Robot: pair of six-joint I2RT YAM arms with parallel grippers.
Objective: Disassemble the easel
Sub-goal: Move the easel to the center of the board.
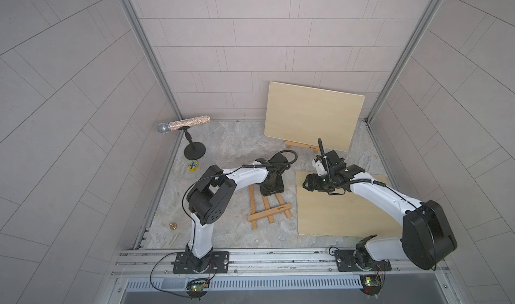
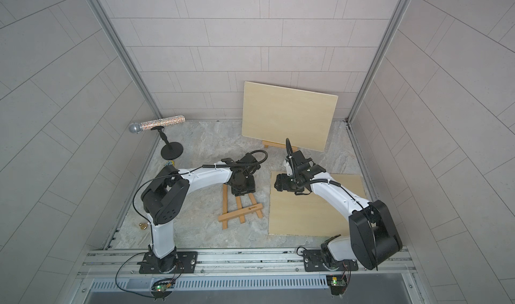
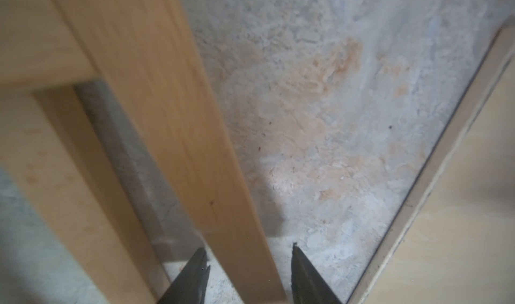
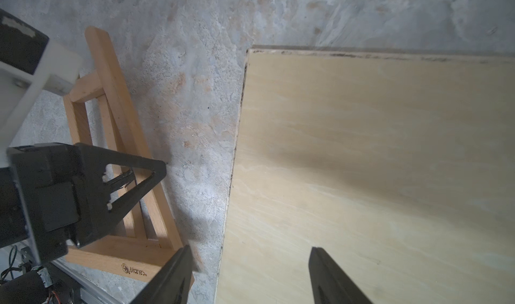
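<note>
A small wooden easel (image 1: 269, 209) (image 2: 241, 209) lies flat on the stone tabletop. My left gripper (image 1: 271, 188) points down over its upper end. In the left wrist view the gripper (image 3: 248, 248) is open and straddles one easel slat (image 3: 178, 121), with a gap on each side. From the right wrist view, the left gripper's fingers (image 4: 139, 159) reach down onto the easel (image 4: 117, 115). My right gripper (image 1: 305, 184) (image 4: 250, 247) hangs open and holds nothing, above the left edge of a flat plywood board (image 1: 342, 216) (image 4: 376, 149).
A second easel (image 1: 301, 146) stands at the back and carries an upright board (image 1: 313, 115). A glittery microphone (image 1: 182, 122) on a black stand is at the back left. Near it lies a small yellow item (image 1: 192, 165), and a brass bell (image 1: 172, 226) is at the front left.
</note>
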